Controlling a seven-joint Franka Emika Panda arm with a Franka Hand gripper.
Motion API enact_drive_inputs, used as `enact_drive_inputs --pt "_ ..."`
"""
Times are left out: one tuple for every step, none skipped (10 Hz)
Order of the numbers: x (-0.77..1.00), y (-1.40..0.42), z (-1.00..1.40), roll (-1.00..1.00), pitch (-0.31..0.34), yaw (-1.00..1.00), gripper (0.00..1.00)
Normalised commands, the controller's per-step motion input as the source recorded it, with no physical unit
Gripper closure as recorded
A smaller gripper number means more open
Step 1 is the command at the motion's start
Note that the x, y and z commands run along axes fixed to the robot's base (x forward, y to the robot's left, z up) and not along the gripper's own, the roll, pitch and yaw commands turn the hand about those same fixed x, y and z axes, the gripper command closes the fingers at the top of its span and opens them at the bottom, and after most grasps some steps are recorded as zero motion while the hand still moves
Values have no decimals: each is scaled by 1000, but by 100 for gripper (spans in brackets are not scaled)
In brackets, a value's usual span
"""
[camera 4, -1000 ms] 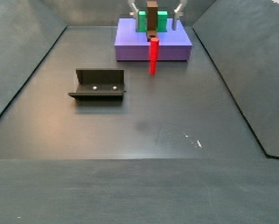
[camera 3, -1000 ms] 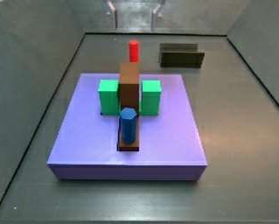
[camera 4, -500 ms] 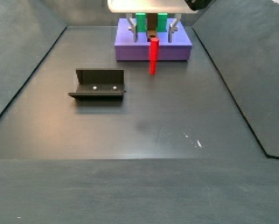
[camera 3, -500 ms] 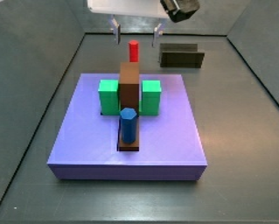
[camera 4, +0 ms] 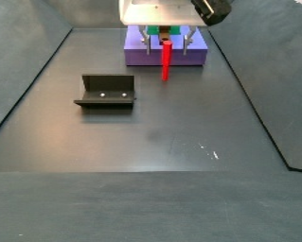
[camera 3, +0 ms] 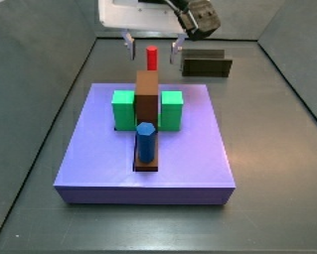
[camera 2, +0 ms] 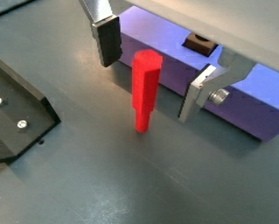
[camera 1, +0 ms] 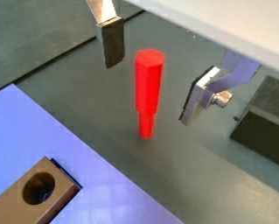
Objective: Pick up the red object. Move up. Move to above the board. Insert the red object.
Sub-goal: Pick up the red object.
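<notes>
Since a second ago the gripper (camera 1: 159,77) dropped down around the red object (camera 1: 148,92), jaws open either side, not touching. Peg stands upright on the worktop (camera 2: 165,184) beside the purple platform (camera 2: 258,96).

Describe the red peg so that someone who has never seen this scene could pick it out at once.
Start at the big purple platform carrying the brown board. On the dark floor just off one short edge stands the red object, a slim upright peg between the open gripper fingers. The only other peg, the blue peg, sits in the board.
</notes>
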Motion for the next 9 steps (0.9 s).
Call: enact_drive_inputs --pt "0 0 0 0 0 0 0" --pt "0 0 0 0 0 0 100" --pt "0 0 0 0 0 0 100" --pt "0 0 0 0 0 0 100" --pt "0 0 0 0 0 0 100" --pt "0 0 0 0 0 0 100" --pt "0 0 0 0 0 0 100" --pt "0 0 0 0 0 0 100" --pt "0 0 0 0 0 0 100"
